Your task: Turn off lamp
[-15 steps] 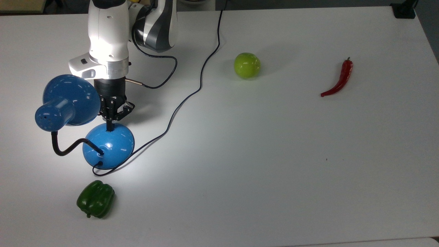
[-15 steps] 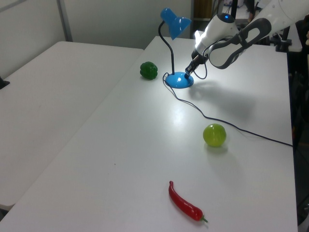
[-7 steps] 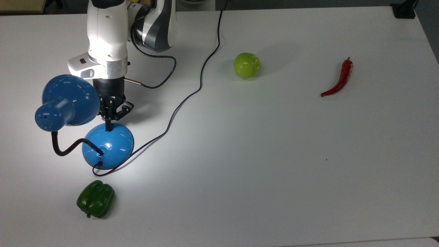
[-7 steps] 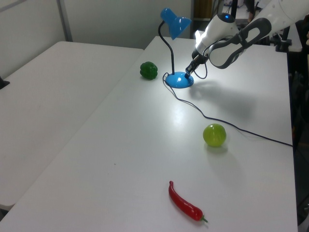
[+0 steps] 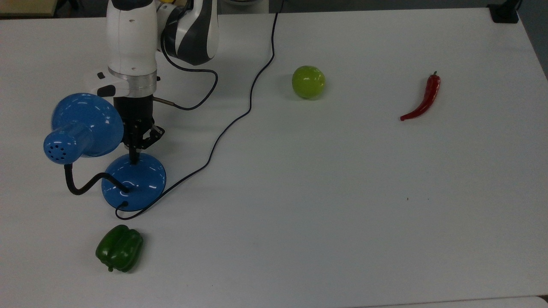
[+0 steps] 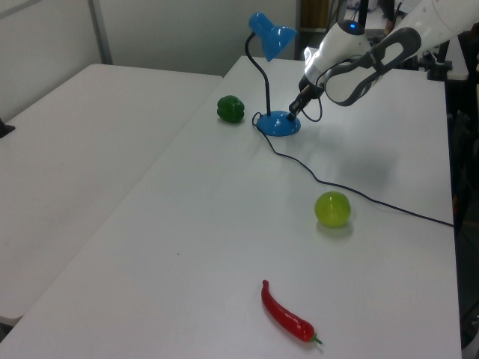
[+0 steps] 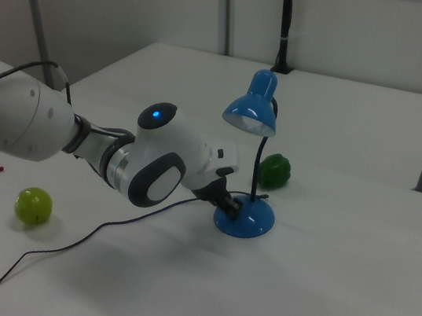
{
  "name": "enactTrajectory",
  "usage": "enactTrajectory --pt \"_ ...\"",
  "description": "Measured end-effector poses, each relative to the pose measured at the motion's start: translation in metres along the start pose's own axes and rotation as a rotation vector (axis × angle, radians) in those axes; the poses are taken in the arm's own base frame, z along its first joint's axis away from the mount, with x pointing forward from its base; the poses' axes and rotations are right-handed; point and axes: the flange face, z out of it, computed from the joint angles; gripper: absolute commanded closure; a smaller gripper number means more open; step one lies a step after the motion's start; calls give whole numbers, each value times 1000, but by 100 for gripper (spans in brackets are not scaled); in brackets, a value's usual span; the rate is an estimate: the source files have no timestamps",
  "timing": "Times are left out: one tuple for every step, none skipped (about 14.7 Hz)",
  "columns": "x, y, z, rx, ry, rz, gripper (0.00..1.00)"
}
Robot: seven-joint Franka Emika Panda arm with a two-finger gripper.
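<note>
Pressing down on the lamp's (image 5: 128,182) round base, the gripper (image 5: 135,159) has its fingers pinched together, holding nothing, tip touching the dome at its far edge in the top view. The lamp stands at the top view's left on the table (image 5: 342,192), near the green pepper (image 5: 119,248). The bright pool of light seen a moment ago around the base is gone, so the lamp looks switched off. Apple (image 5: 308,81) and red chili (image 5: 423,98) sit well apart, untouched. Task seems done.
</note>
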Motion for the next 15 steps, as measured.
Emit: enactTrajectory --pt "-3 1 2 -1 -6 2 100" --pt "-4 3 2 -2 -8 3 100" --pt "-4 3 2 -2 -8 4 100" --pt "-4 3 2 -2 -9 4 100" --pt "-4 3 2 -2 -9 5 100" --pt "-5 4 2 -2 -11 6 100" --pt "-7 5 2 -3 -14 7 100" --pt "-10 6 3 -3 -24 6 100" --pt "-15 8 4 -2 -42 2 100" --pt "-19 10 3 0 -68 -5 96" --pt "-21 12 -4 10 -119 -14 80" --pt "-21 12 -12 20 -162 -22 57" --pt "-20 12 -26 34 -213 -29 29" --pt "-17 12 -48 49 -267 -41 0" --pt "-16 13 -75 57 -324 -59 0"
